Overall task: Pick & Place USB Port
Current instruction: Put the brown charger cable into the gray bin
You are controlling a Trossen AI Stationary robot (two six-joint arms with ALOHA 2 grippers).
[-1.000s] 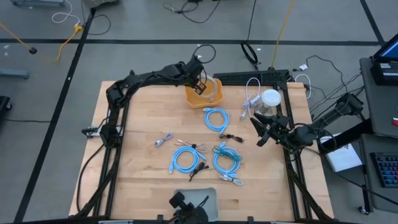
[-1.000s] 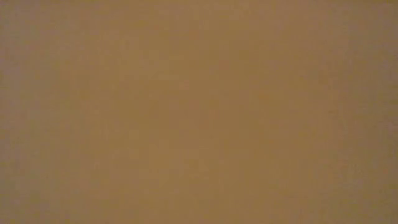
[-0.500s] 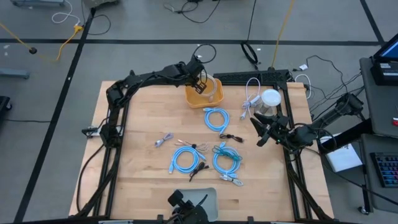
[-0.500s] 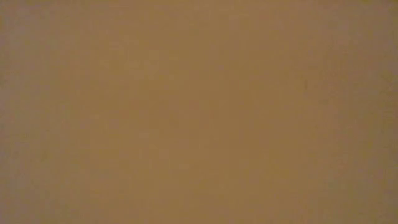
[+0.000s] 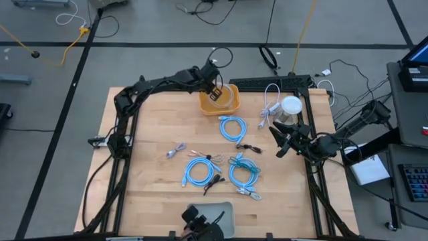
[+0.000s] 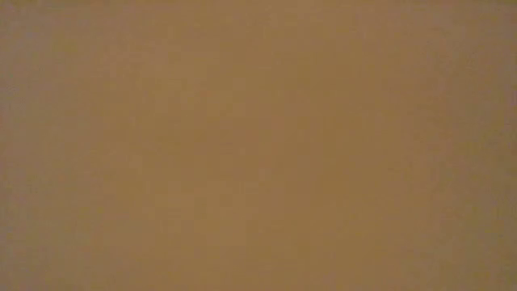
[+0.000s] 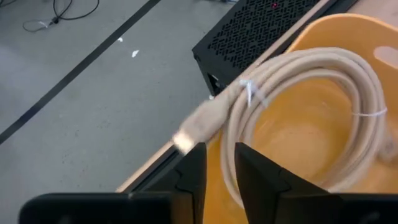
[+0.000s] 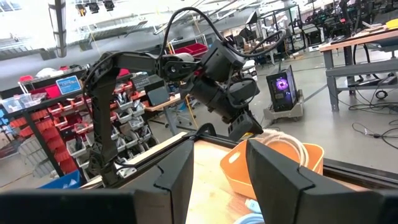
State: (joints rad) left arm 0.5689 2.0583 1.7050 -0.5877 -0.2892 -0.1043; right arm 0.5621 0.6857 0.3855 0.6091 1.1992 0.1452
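A white coiled USB cable point(image 7: 298, 68) hangs in my left gripper point(image 7: 221, 152) over an orange bowl point(image 5: 221, 102) at the table's far edge; the gripper point(image 5: 215, 91) is opening around the coil. The cable's connector end point(image 7: 198, 127) sticks out past the bowl's rim. My right gripper point(image 5: 277, 142) is open and empty above the table's right side, and also shows in its own wrist view point(image 8: 221, 158). The low view shows only a flat brown blur. My left gripper is letting go of the side of the coil next to the connector point(image 7: 231, 140) between its two fingers. The coil runs down between the fingers. It hangs over the inside of the orange bowl point(image 7: 292, 124). I cannot tell whether the coil touches the bowl.
Three blue cable coils point(image 5: 233, 127), point(image 5: 198, 171), point(image 5: 243, 173) lie mid-table, with a small grey cable point(image 5: 175, 150) and black adapters point(image 5: 249, 147). A white cable point(image 5: 270, 107) and a white round object point(image 5: 291, 105) lie at far right. A black box point(image 5: 271, 83) stands behind the bowl.
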